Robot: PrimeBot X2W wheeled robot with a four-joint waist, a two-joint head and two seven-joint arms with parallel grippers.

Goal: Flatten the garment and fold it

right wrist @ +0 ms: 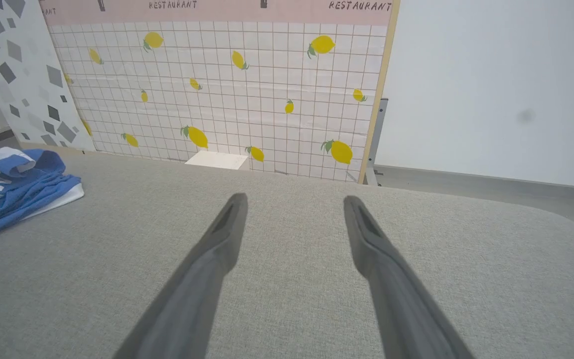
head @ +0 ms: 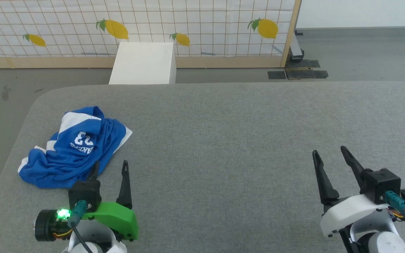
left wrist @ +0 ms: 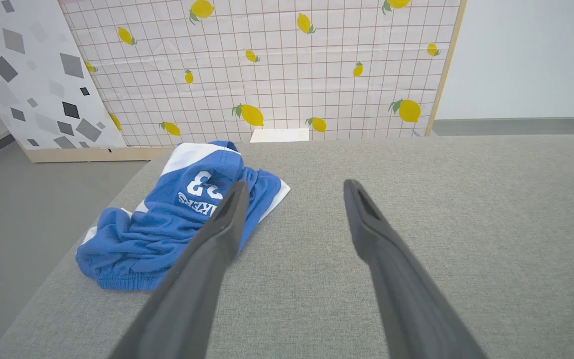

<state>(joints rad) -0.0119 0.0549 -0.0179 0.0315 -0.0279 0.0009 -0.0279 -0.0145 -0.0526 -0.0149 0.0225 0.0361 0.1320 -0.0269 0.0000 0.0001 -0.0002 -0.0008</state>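
Currently crumpled: garment [head: 72, 147] on left part of grey fabric surface [head: 223, 140], white "23" showing. Left gripper [head: 111, 162] just beside its near edge, fingers spread wide, empty. Right gripper [head: 329, 150] well apart at right, equally wide, empty.

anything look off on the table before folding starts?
Only the garment: it lies bunched in a crumpled heap near the left edge of the grey surface, far off-centre, its "23" upside down in the head view. The left gripper and right gripper are open and empty. Nothing spilled or damaged.
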